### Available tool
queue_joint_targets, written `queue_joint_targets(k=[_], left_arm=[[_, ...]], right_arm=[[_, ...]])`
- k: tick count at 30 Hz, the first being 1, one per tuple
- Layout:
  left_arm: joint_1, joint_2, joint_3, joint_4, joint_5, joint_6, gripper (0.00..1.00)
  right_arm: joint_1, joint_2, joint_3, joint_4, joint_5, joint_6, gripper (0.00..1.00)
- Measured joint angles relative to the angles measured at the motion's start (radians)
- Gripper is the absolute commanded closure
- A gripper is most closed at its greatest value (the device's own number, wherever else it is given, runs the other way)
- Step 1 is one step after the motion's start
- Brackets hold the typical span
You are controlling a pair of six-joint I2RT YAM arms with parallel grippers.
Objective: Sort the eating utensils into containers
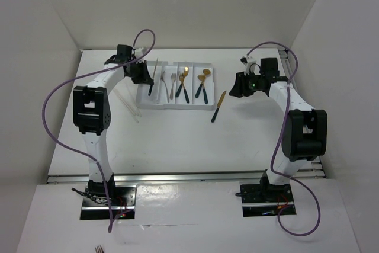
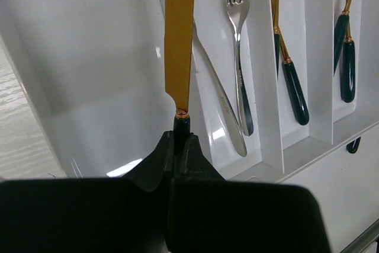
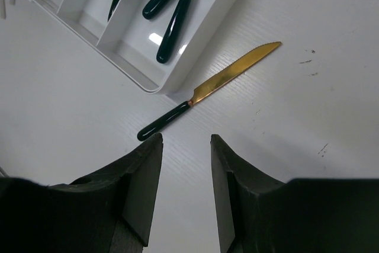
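Left gripper [image 2: 177,140] is clenched on the dark handle of a gold knife [image 2: 179,34], held over the 9 o'clock compartment of the tray [image 2: 263,87]; the blade is clear of the floor. Right gripper [image 3: 186,146] is released, above a second knife [image 3: 228,78] lying on the table [image 3: 308,146] at the tray's 4 o'clock, just beside its rim.

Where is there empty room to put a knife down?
In the tray, the leftmost compartment is bare, from its outer wall to the silver knife. The table between tray and arm bases is bare too. Crowded: around the gold forks, spoons and loose knife.
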Motion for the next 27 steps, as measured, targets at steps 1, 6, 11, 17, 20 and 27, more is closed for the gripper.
queue_joint_targets(k=[1, 6, 11, 17, 20, 27], left_arm=[[-0.001, 0.002, 0.000, 0.000, 0.002, -0.001, 1.00], [-0.023, -0.001, 0.000, 0.014, 0.034, -0.023, 1.00], [-0.068, -0.015, -0.013, 0.029, 0.062, -0.055, 1.00], [-0.084, -0.026, -0.016, 0.036, 0.082, -0.076, 1.00], [-0.079, -0.028, -0.016, 0.040, 0.084, -0.082, 1.00], [-0.076, -0.053, -0.068, 0.067, 0.077, -0.082, 1.00]], right_arm=[[0.000, 0.000, -0.002, -0.001, 0.000, 0.000, 0.54], [0.000, 0.000, -0.008, -0.005, 0.000, 0.004, 0.54], [0.000, 0.000, -0.008, -0.005, 0.000, 0.011, 0.54], [0.000, 0.000, -0.008, -0.005, 0.000, 0.012, 0.54], [0.000, 0.000, -0.008, -0.005, 0.000, 0.013, 0.54], [0.000, 0.000, -0.008, -0.005, -0.002, 0.017, 0.54]])
